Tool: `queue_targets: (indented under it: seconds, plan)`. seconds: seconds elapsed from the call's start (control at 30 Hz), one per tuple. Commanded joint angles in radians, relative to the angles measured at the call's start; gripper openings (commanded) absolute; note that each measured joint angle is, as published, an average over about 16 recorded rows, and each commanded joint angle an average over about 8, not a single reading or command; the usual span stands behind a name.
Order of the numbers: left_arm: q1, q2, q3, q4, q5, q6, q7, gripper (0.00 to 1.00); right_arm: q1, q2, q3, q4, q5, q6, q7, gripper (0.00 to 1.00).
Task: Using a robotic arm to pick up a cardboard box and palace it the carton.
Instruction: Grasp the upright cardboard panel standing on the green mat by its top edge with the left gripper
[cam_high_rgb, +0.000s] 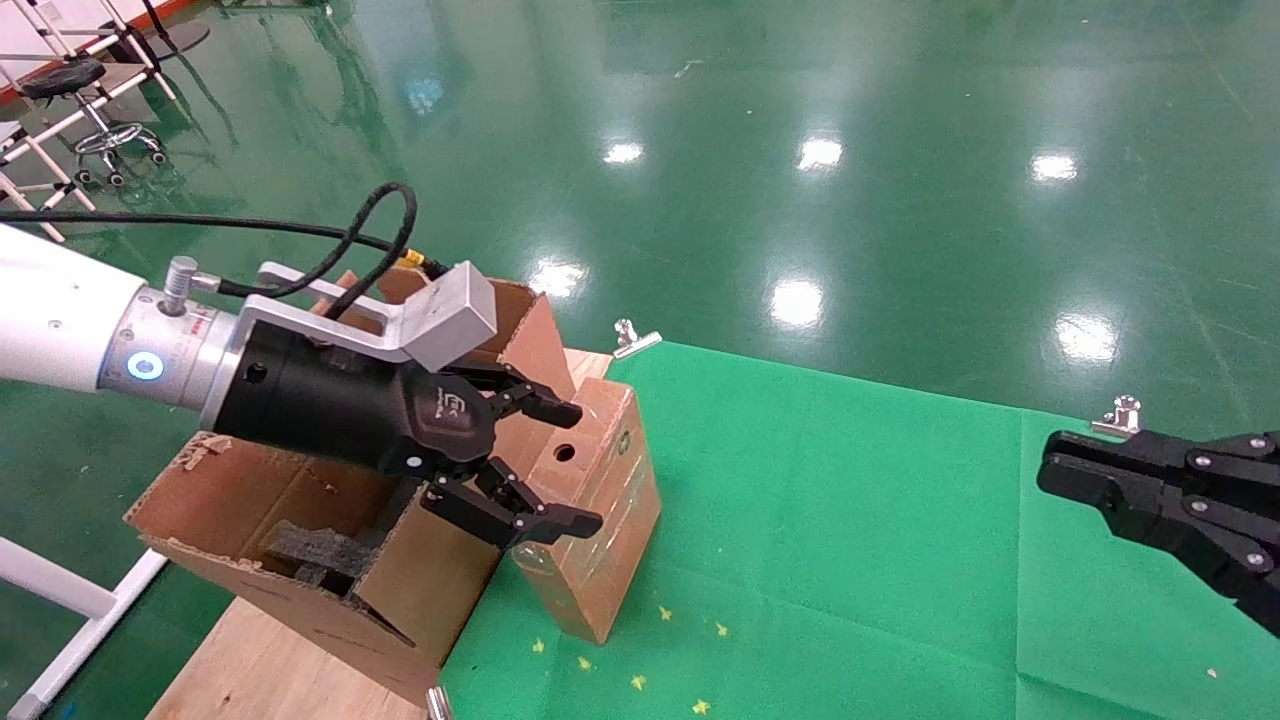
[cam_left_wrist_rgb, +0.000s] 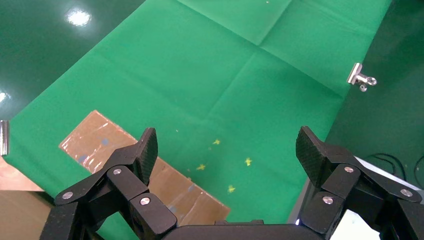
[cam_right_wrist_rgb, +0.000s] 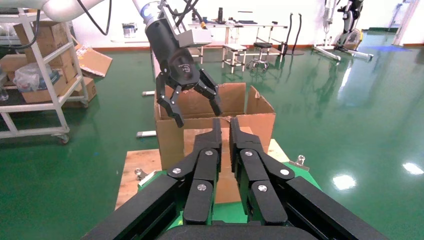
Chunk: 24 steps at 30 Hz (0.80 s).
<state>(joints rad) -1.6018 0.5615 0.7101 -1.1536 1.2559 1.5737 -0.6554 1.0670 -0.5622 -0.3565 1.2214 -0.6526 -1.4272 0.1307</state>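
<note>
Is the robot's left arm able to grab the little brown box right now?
Probably yes. The left gripper hangs open just above the cardboard box, with nothing between them. The box stands on the green cloth beside the carton.

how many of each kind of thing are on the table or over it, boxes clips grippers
cardboard box: 1
carton: 1
metal binder clips, two at the cloth's far edge, two at the near edge: 4
grippers, left gripper open by the cardboard box, right gripper shut, parked at right: 2
total: 8
</note>
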Motion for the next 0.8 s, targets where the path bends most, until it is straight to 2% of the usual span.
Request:
queue_targets:
  seconds: [0.03, 0.2, 0.5, 0.8]
  plan:
    - [0.005, -0.002, 0.0, 0.001, -0.006, -0.003, 0.003, 1.0, 0.0, 0.0, 0.0, 0.0, 0.0, 0.0, 0.0, 0.0]
    - [-0.052, 0.029, 0.053, 0.027, 0.066, -0.002, -0.099, 1.0, 0.0, 0.0, 0.0, 0.0, 0.0, 0.0, 0.0, 0.0]
    - [-0.206, 0.142, 0.189, 0.117, 0.212, 0.009, -0.311, 1.0, 0.0, 0.0, 0.0, 0.0, 0.0, 0.0, 0.0, 0.0]
    - [-0.288, 0.249, 0.339, 0.25, 0.242, 0.012, -0.353, 1.0, 0.0, 0.0, 0.0, 0.0, 0.0, 0.0, 0.0, 0.0]
